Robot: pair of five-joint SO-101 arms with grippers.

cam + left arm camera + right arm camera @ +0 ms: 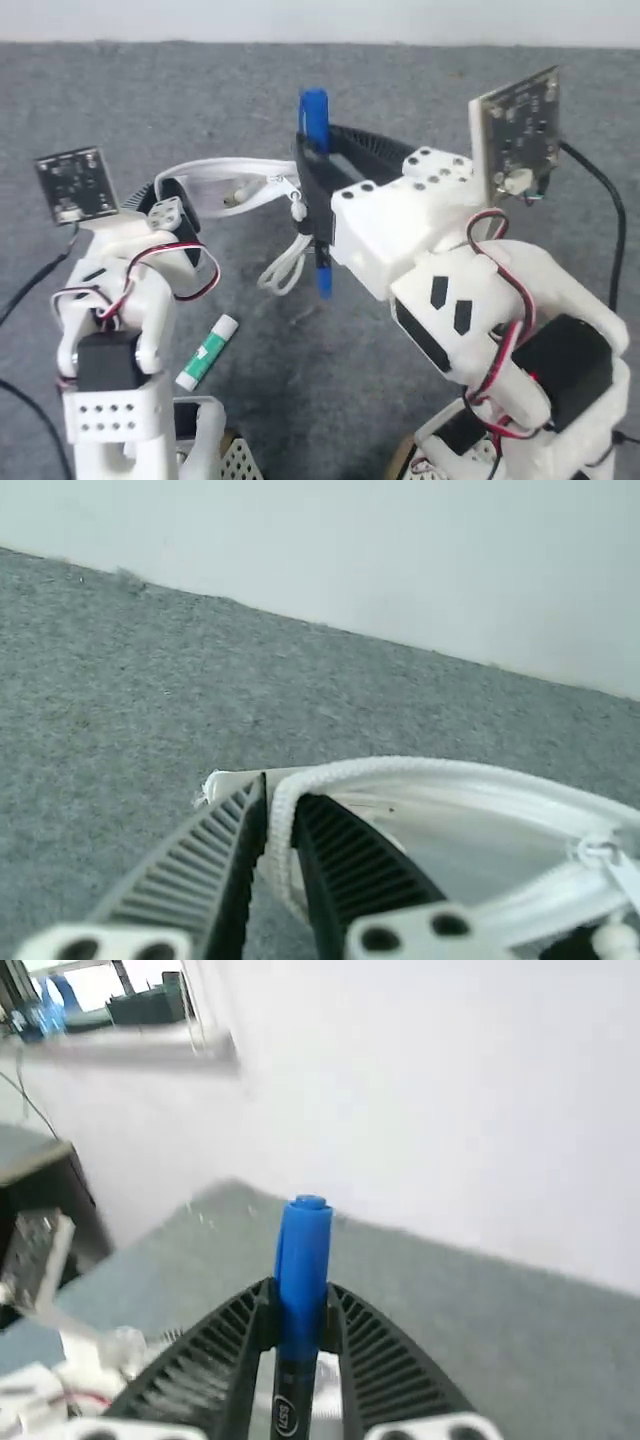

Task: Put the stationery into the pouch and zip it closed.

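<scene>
Left gripper (266, 805) is pinching the pouch (215, 182) rim, right gripper (300, 1305) is holding the pen (314, 118) upright beside it, and the glue stick (207, 352) is lying nearer the arms.

Prob. a lab/office: grey felt table (120, 90), plain white wall (400, 550), cluttered shelf (120, 1048).

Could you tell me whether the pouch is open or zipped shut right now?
Open. The pouch's mouth gapes, its two zipper edges spread apart, with the left gripper shut on one edge.
</scene>
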